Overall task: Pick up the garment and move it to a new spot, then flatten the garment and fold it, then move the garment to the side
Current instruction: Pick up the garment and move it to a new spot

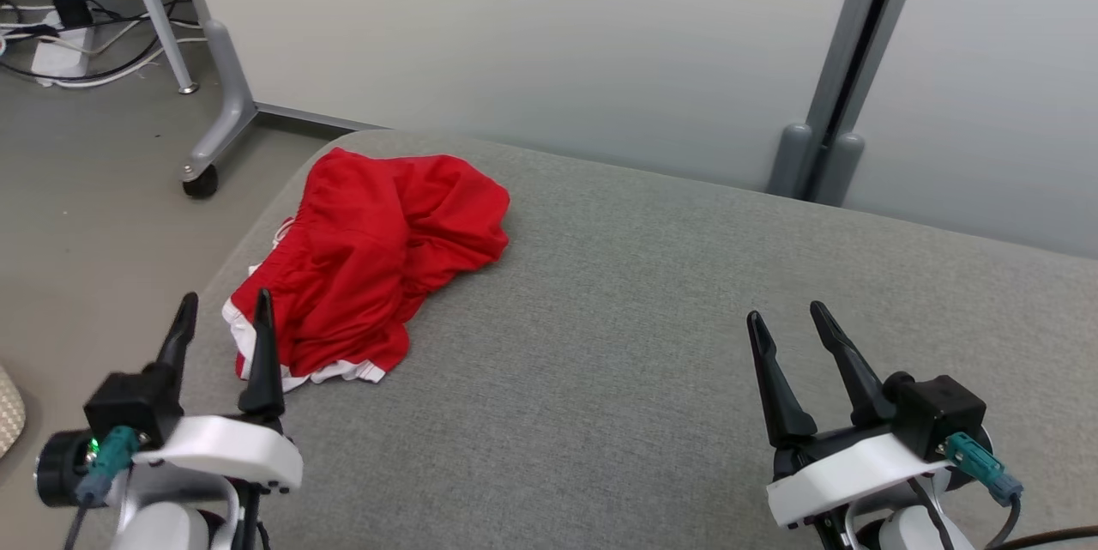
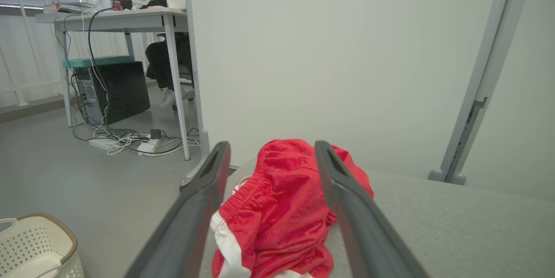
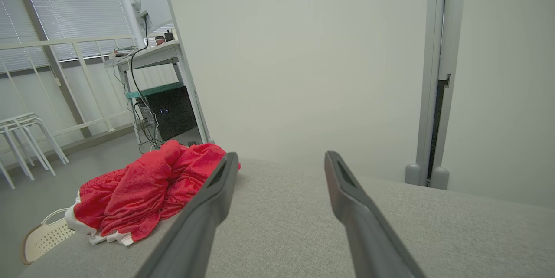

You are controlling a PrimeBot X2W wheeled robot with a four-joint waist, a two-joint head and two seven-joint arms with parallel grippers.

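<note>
Crumpled silky red garment (image 1: 374,254) on coarse-woven grey cushion (image 1: 652,318)

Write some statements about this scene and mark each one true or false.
1. The red shorts lie near the left end of the grey surface. True.
2. The left gripper is clamped on the shorts. False: it is open and grips nothing.
3. The right gripper is open above bare grey surface. True.
4. The shorts are folded flat. False: they lie bunched in a heap.
5. The white basket stands on the grey surface. False: it is on the floor beside it.
</note>
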